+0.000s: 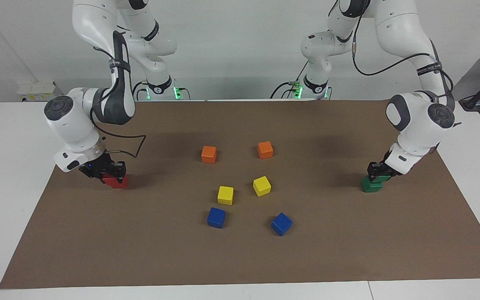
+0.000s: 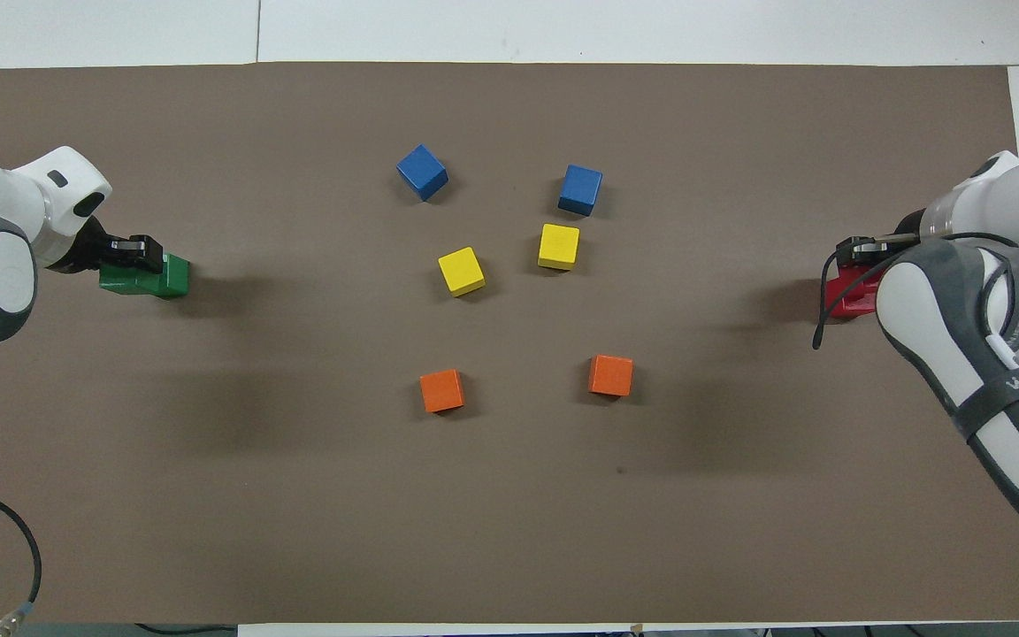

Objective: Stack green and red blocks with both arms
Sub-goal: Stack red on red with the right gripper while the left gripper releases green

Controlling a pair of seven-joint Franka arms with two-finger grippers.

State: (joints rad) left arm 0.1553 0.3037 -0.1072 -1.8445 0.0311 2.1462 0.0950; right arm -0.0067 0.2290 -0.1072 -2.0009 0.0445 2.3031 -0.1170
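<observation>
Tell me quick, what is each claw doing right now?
Left claw: down at the green blocks, its grip cannot be told.
Right claw: down at the red blocks, its grip cannot be told.

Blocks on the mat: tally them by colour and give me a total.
Orange blocks: 2
Yellow blocks: 2
Blue blocks: 2
Green blocks: 2, one on the other, at the left claw
Red blocks: 1 seen, at the right claw, which may hide another
Total: 9 seen
</observation>
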